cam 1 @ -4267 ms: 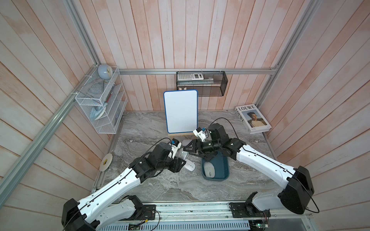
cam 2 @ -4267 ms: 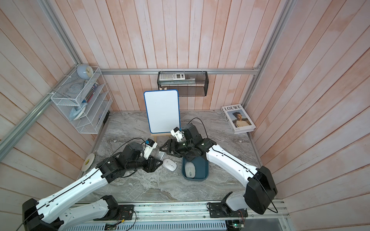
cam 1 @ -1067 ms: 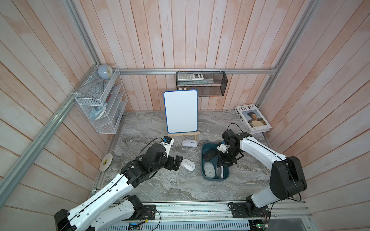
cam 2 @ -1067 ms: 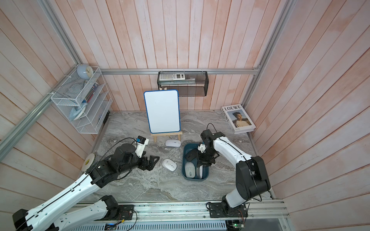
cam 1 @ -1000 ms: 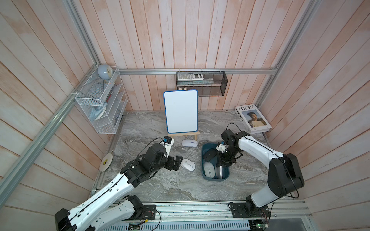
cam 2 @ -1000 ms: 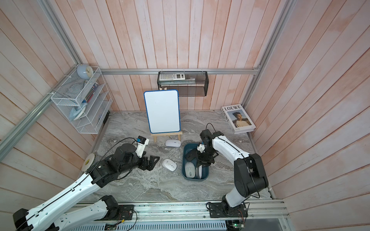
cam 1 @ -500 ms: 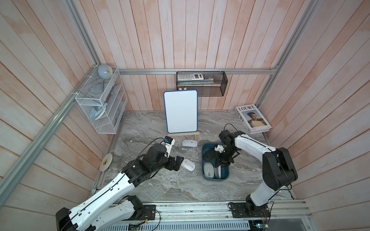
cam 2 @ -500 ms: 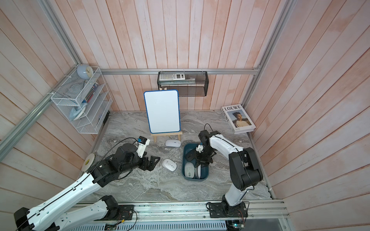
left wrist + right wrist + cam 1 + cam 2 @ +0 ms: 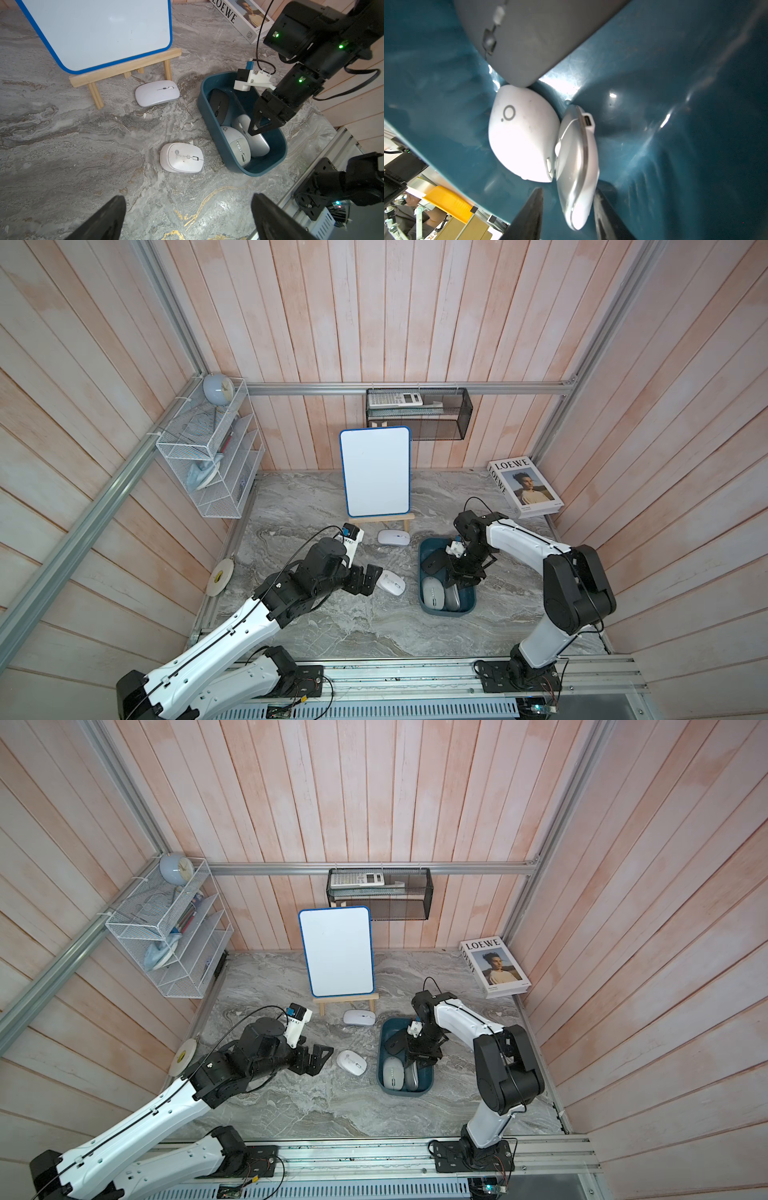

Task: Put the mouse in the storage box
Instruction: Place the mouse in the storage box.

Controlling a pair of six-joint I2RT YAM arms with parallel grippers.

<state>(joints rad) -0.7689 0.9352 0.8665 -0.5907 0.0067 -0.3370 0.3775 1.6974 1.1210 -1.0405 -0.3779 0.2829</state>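
- Mouse in hand = silver mouse [image 9: 577, 166]. It stands on its edge between the jaws of the R gripper [image 9: 568, 188], low inside the storage box [image 9: 675, 145].
- R jaws are parted narrow. A gap shows on one side of the mouse and the other finger looks to touch it, so I judge it let go, not clamped.
- Just past the fingertips is the ring-logo mouse [image 9: 521, 135], touching the silver one. The dark grey mouse [image 9: 529, 31] is farther out and looks to touch the ring-logo one's end.
- Step, as I read it: drop-off of this mouse, at the release.
- Next for R: open a bit wider, then lift straight up btwn the box walls w/o dragging the mouse. On edge it may tip flat, which is fine.
- Outside the box, well away from R: the ribbed white mouse [image 9: 181, 158] on the table [image 9: 62, 166], close ahead of the L gripper [image 9: 188, 198], whose jaws are wide and empty. The flat white mouse [image 9: 156, 93] lies by the whiteboard easel [image 9: 124, 66].
- Two mice still out, so not done. L needs to come down and straddle the ribbed one.
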